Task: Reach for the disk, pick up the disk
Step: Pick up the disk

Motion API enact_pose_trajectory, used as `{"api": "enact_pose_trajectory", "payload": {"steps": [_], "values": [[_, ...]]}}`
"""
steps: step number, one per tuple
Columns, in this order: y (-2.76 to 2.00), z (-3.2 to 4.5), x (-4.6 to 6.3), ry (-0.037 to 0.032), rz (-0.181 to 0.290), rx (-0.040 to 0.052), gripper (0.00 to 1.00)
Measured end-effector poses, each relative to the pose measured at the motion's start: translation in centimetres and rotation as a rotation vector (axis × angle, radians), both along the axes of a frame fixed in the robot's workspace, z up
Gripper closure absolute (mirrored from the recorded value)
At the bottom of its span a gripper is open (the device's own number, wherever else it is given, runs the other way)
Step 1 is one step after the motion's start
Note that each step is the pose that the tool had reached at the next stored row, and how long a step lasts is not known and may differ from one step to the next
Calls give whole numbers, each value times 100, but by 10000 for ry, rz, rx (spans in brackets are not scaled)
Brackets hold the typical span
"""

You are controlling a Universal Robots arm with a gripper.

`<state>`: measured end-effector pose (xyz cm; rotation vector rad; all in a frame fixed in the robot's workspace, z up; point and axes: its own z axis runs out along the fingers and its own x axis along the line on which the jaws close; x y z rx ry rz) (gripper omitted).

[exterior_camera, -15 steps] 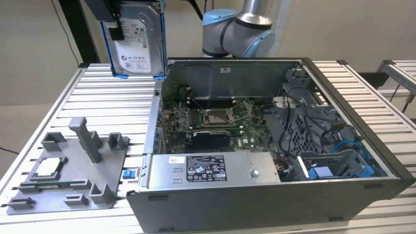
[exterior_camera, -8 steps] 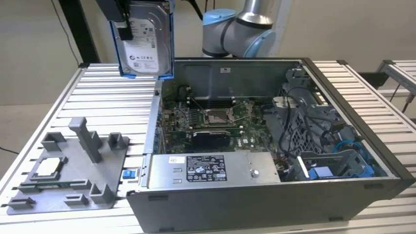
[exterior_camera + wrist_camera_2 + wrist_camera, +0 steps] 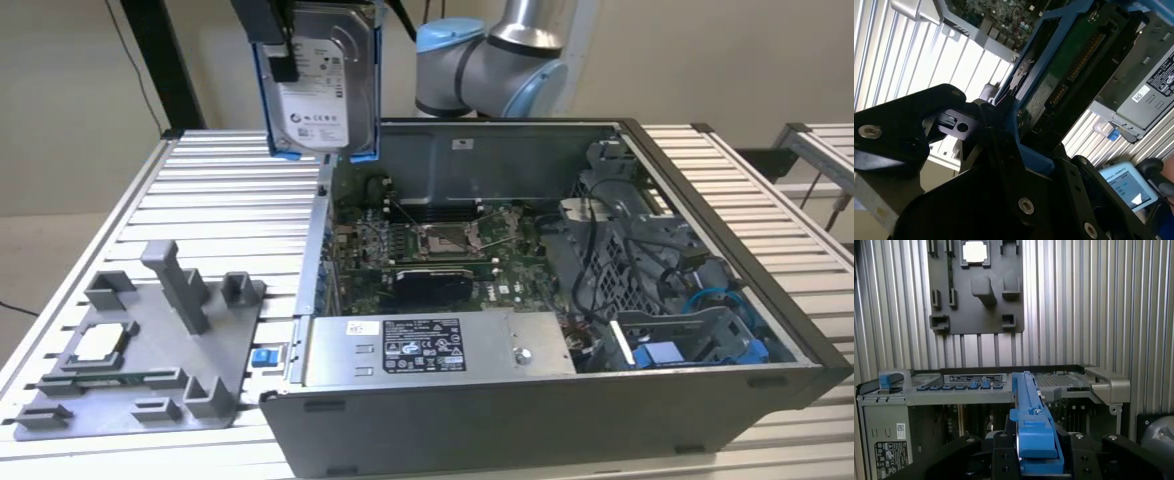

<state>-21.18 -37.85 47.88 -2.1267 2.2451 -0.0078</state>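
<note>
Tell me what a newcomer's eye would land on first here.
The disk, blue-railed, hangs upright in the gripper, high over the edge of the open computer case. On the exterior view's left, a grey fixture plate lies on the slatted table.

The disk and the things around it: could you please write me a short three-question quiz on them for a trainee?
1. True or false: the disk lies flat inside the computer case.
2. What does the pincer hold? A nothing; B the disk; C a screwdriver.
3. Fill in: the grey fixture stands on the table at the exterior view's ____ of the case.

Key: 1 false, it hangs upright in the air, held by the pincer; 2 B; 3 left.
</note>
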Motion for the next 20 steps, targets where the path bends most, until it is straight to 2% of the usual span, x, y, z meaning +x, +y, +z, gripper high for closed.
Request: {"api": "enact_pose_trajectory", "payload": {"steps": [20], "values": [[-1, 0, 632, 45, 1, -1, 100]]}}
